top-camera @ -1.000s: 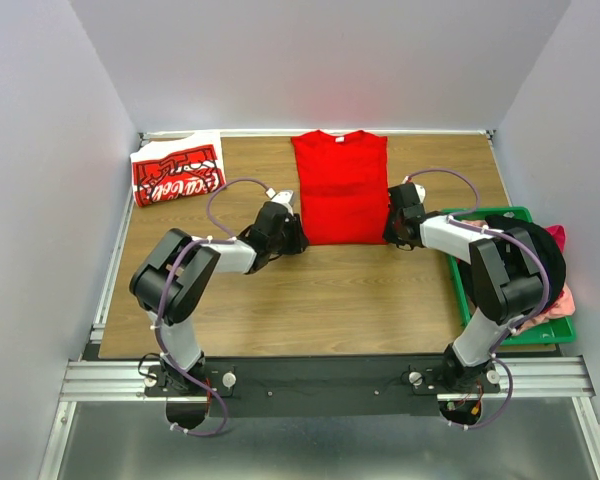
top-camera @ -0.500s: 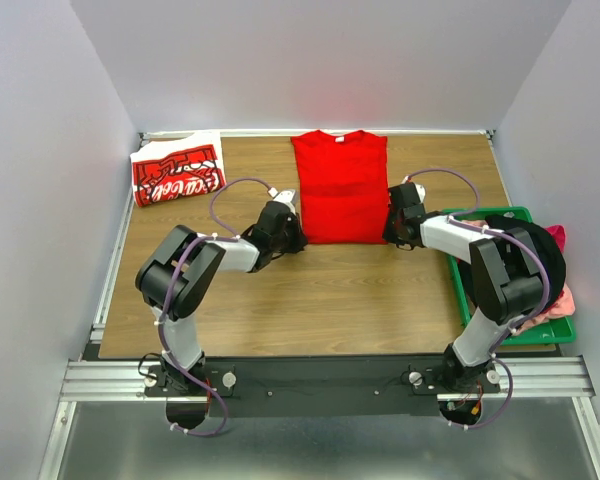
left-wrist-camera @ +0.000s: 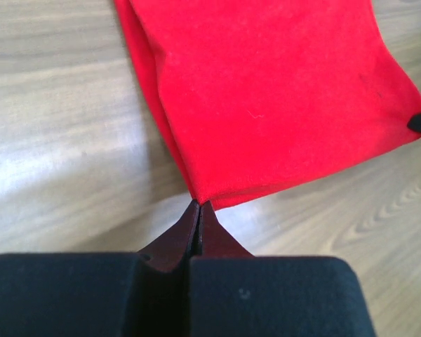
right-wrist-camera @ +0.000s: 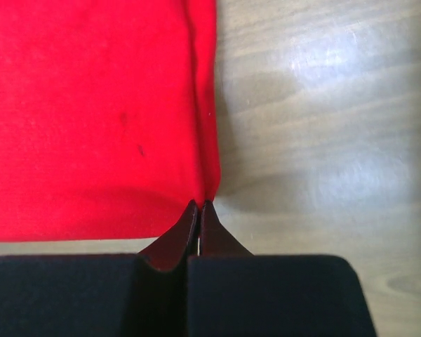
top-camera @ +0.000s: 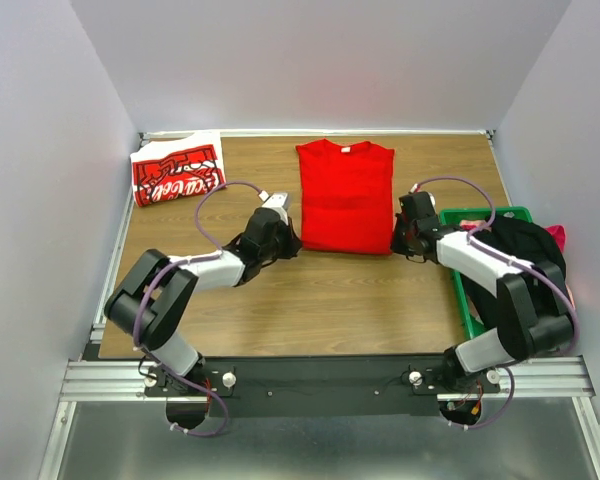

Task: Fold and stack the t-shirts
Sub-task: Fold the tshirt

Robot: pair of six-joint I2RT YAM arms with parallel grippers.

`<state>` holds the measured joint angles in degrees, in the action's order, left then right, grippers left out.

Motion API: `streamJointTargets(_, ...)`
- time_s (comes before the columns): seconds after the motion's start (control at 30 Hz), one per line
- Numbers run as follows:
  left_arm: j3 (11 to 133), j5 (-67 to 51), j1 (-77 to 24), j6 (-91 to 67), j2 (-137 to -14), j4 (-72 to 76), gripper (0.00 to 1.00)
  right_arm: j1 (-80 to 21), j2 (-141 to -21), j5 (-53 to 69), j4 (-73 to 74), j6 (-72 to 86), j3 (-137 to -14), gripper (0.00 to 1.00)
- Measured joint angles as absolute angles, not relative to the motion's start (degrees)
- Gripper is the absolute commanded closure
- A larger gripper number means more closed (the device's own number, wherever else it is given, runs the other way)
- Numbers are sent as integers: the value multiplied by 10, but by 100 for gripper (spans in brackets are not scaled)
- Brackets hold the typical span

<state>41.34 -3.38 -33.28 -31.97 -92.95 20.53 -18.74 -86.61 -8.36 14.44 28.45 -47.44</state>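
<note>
A plain red t-shirt [top-camera: 345, 195] lies on the wooden table with its near edge lifted a little, its sleeves folded in and its collar toward the back. My left gripper [top-camera: 296, 244] is shut on its near left corner [left-wrist-camera: 203, 193], the cloth pinched at the very tips [left-wrist-camera: 199, 204]. My right gripper [top-camera: 399, 245] is shut on the near right corner [right-wrist-camera: 205, 188], again at the tips [right-wrist-camera: 199, 203]. A second t-shirt [top-camera: 178, 172], red with white lettering and a white edge, lies folded at the back left corner.
A green crate [top-camera: 463, 285] stands at the right edge of the table, holding black and pink clothes [top-camera: 528, 240]. Grey walls close in the table on three sides. Bare wood [top-camera: 320, 300] stretches between the arms.
Both grippers have closed on the plain red t-shirt's near corners. The shirt has slid a little toward the near edge and to the right, and both arms have drawn back with it.
</note>
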Motion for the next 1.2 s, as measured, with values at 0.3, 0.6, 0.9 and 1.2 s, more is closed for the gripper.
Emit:
streamJointTargets(0.3, 336, -32, -370, -332, -795, 178, 100, -202, -748, -55, 236, 291, -451, 100)
streamJointTargets(0.6, 284, 1, -421, -376, -535, 69, 100, -294, -594, -69, 383, 338, -477, 100)
streamJointTargets(0.9, 285, 24, -444, -405, -416, -10, 100, -326, -549, -102, 450, 371, -535, 100)
streamJointTargets(1.2, 285, 38, -444, -403, -482, 23, 100, -327, -591, -183, 398, 372, -553, 100)
